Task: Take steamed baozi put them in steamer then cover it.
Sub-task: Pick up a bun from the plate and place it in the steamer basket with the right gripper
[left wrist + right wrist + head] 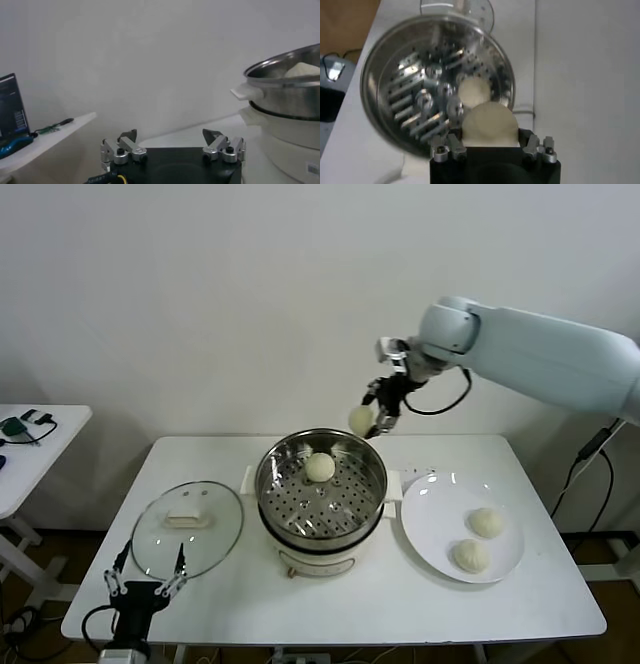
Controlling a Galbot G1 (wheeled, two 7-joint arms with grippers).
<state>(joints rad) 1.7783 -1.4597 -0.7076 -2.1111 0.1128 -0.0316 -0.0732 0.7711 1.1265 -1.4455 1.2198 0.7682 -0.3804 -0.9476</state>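
Note:
The steel steamer (300, 504) stands on its cream base at mid-table, with one baozi (320, 467) on its perforated tray. My right gripper (373, 416) is shut on a second baozi (360, 420) and holds it in the air above the steamer's far right rim. In the right wrist view the held baozi (489, 125) sits between the jaws over the pot (395, 65), with the baozi inside (473, 90) just beyond. Two more baozi (486, 522) (471, 556) lie on the white plate (432, 519). My left gripper (146, 576) is open and empty by the table's front left edge.
The glass lid (188, 526) with a cream handle lies flat left of the steamer. A side table (30, 449) with cables stands at far left. In the left wrist view the steamer's rim (280, 75) shows beside the open left gripper (172, 140).

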